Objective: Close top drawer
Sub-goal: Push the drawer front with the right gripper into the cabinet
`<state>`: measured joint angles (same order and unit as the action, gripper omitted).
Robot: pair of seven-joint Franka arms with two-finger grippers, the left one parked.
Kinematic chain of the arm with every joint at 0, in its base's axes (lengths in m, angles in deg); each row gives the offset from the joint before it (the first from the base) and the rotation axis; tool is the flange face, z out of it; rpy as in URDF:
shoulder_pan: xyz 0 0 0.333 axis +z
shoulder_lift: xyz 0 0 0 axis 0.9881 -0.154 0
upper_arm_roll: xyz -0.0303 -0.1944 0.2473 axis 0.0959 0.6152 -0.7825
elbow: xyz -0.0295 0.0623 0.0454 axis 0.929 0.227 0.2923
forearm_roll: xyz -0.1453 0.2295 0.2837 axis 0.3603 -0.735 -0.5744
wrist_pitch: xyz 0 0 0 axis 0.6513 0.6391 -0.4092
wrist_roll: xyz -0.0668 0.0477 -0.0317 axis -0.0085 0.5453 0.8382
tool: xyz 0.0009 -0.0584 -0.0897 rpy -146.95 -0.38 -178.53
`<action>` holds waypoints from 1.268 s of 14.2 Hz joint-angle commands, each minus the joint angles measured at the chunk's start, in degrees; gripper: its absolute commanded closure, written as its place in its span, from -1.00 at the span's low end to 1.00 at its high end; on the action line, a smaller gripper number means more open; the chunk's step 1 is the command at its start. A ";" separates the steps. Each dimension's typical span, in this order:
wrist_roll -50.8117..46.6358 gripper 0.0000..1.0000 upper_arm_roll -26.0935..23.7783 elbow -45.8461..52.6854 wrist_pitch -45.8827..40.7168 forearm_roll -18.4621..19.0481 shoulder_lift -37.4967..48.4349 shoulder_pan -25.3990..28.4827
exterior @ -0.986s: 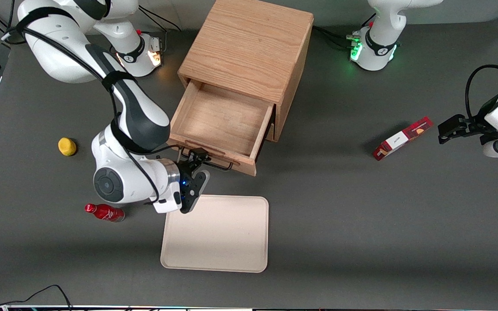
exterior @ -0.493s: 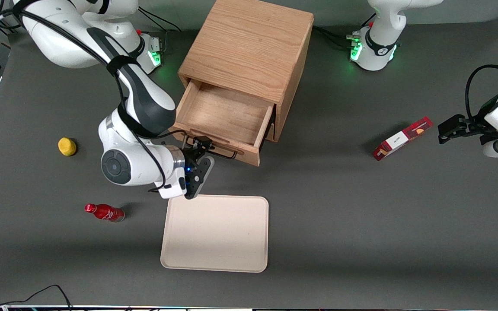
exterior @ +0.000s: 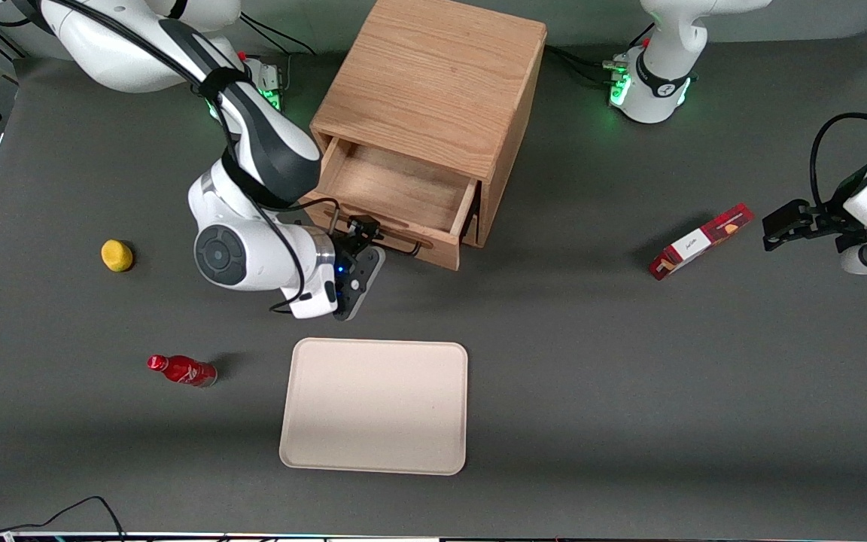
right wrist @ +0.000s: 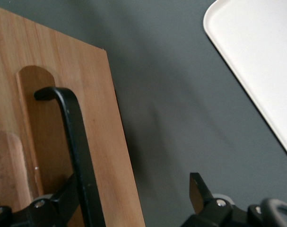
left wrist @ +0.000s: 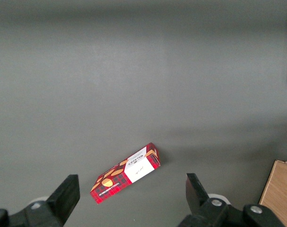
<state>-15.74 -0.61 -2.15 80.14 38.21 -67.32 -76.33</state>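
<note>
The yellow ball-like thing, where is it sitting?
In the front view the yellow object lies on the grey table toward the working arm's end, beside that arm; the gripper is at the top drawer.

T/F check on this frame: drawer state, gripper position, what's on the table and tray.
1. The light oak top drawer is fully shut. False: it is partly open, its inside visible.
2. The right arm's gripper is at the drawer's black wire handle. True; its fingers are open, one on each side of the handle.
3. A red bottle stands upright on the beige tray. False: it lies on its side on the table, beside the tray.
4. The yellow lemon-like object lies on the table toward the working arm's end. True.
5. The red snack box is in the drawer. False: on the table.
</note>
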 commanded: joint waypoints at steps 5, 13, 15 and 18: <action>-4.97 -1.00 -3.30 -8.20 5.44 -2.15 5.08 -0.33; -7.70 -1.00 -5.94 -13.37 6.06 -3.91 10.08 -0.50; -7.70 -1.00 -5.94 -14.35 6.23 -4.17 10.79 -0.50; -7.61 -1.00 -6.03 -17.24 8.25 -5.57 12.37 -0.68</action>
<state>-22.74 -6.23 -15.02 86.25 35.17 -58.24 -76.41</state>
